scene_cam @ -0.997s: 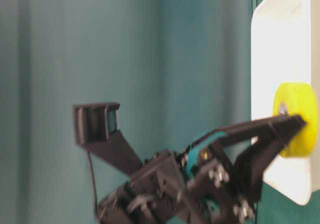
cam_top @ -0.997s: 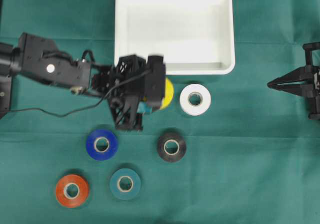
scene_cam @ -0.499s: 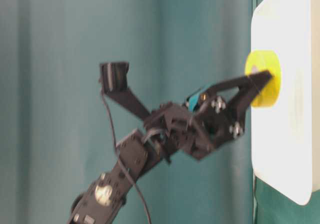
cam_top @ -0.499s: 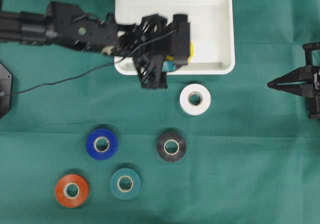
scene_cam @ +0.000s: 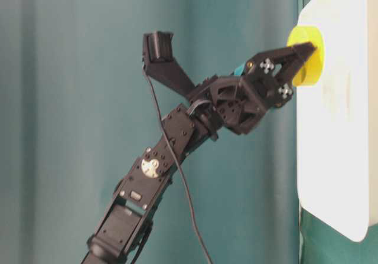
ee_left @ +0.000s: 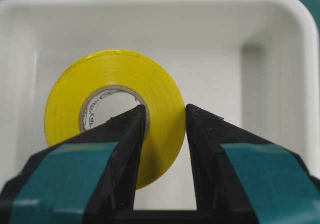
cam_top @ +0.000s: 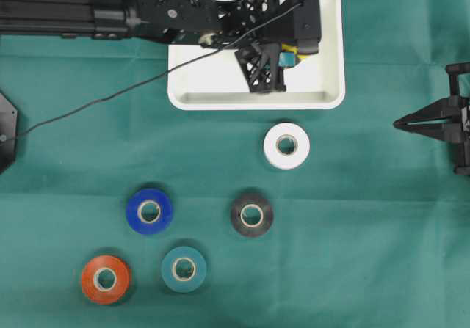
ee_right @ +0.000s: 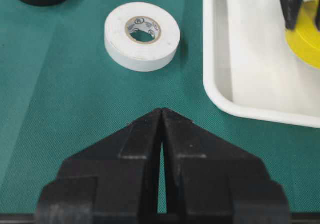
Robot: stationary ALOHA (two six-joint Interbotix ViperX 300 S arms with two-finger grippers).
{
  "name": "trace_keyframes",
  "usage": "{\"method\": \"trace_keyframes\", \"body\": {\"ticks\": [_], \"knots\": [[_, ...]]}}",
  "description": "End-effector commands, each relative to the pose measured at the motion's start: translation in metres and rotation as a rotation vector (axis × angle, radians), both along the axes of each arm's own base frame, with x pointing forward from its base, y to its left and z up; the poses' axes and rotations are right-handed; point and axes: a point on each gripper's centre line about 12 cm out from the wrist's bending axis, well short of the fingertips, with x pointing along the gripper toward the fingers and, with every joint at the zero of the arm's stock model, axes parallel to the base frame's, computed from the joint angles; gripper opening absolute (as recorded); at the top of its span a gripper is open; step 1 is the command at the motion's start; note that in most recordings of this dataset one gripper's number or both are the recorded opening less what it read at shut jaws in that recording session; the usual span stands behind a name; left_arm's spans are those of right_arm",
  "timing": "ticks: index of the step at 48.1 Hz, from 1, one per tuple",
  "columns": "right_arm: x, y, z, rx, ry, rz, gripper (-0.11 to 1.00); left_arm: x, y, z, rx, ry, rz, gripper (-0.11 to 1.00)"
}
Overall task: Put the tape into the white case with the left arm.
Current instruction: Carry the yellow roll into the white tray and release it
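Note:
A yellow tape roll [ee_left: 65, 108] is pinched through its wall by my left gripper [ee_left: 166, 115]: one teal-striped finger sits in the core, the other on the outside. The roll hangs over the inside of the white case [ee_left: 310, 58], toward its right half. From overhead only a sliver of yellow tape [cam_top: 288, 48] shows under the left gripper [cam_top: 290, 51], above the case [cam_top: 213, 78]. The table-level view shows the tape [scene_cam: 304, 35] at the left gripper's [scene_cam: 308, 51] tips against the case [scene_cam: 336, 157]. Whether it touches the floor I cannot tell. My right gripper [ee_right: 161, 111] is shut and empty.
On the green cloth in front of the case lie a white roll [cam_top: 286, 145], a black roll [cam_top: 252, 214], a blue roll [cam_top: 149, 210], a teal roll [cam_top: 183, 268] and an orange roll [cam_top: 106, 279]. The right gripper [cam_top: 396, 124] rests at the far right edge.
The left arm has carried the yellow tape from the cloth in front of the case, over the near rim, to above the case's interior. The right arm has not moved.

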Motion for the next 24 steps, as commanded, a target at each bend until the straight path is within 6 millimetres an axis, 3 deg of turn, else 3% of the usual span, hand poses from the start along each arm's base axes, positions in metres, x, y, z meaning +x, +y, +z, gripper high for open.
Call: {"method": "trace_keyframes", "body": {"ticks": [1,20,24], "knots": [[0.0017,0.0,0.005,0.0,-0.021,0.0,-0.09,0.01,0.0119,0.0256,0.017,-0.073,0.019,0.24],[0.0003,0.0,0.0058,-0.002,-0.034,0.001,-0.09,0.0158,0.0152,0.0253,0.018,-0.074,0.021,0.25],[0.0003,0.0,0.0058,-0.002,-0.034,0.001,-0.09,0.0157,0.0152,0.0261,0.019,-0.076,0.021,0.45]]}}
